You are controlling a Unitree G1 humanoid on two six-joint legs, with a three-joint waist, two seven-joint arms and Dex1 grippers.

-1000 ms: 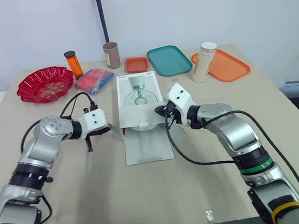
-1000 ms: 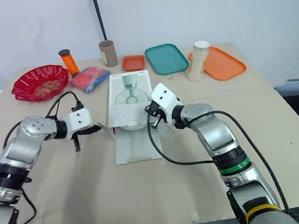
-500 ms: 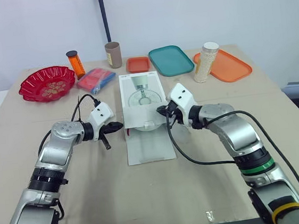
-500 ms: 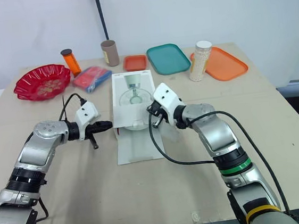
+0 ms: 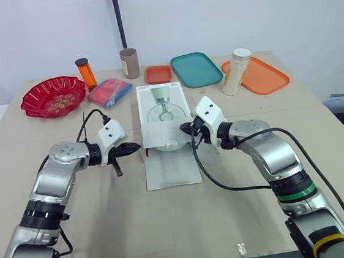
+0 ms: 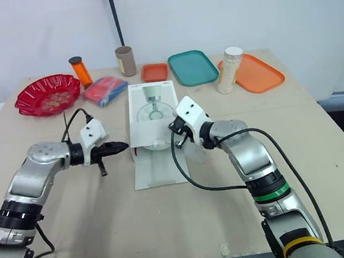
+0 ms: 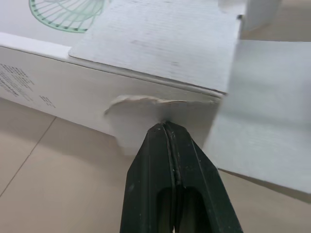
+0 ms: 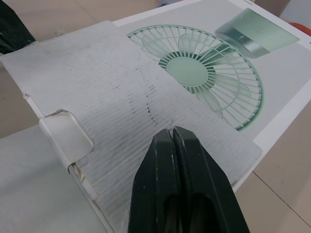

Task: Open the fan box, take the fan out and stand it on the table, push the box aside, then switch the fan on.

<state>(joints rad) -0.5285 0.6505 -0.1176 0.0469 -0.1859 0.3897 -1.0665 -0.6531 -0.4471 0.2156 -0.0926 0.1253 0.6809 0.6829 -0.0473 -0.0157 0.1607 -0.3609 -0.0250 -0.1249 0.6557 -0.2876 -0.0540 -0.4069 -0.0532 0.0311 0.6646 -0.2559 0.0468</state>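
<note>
Fan box lies flat mid-table, printed fan picture facing up, long axis running away from the robot. The near end is opened: the big front flap is spread flat on the table toward the robot, and the top flap is folded back over the box top, corrugated inside showing. Left gripper is at the box's near-left corner, its fingers pressed together with no gap, tips right at the small side flap sticking out there; I can't tell whether they pinch it or just touch it. Right gripper is at the near-right part of the box top, fingers also closed tight, tips over the folded-back top flap and holding nothing. Along the back of the table, from the robot's left: red bowl, orange bottle, red-blue packet, brown cup, small orange tray, teal tray, jar of white beads beside the big orange tray.
</note>
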